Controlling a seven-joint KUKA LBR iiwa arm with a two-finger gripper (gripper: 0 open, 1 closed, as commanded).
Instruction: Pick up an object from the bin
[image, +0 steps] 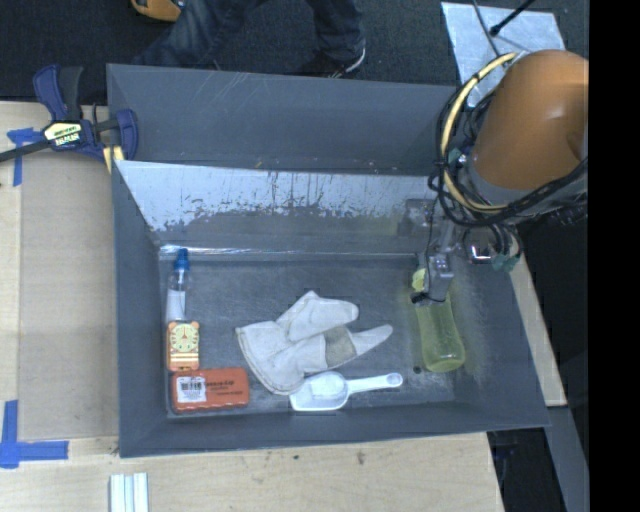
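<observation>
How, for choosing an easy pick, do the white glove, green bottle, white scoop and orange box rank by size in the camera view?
1. white glove
2. green bottle
3. white scoop, orange box: alike, unranked.

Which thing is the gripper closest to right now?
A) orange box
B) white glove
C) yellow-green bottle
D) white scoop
C: the gripper sits at the top end of the yellow-green bottle, near the right wall of the bin.
</observation>
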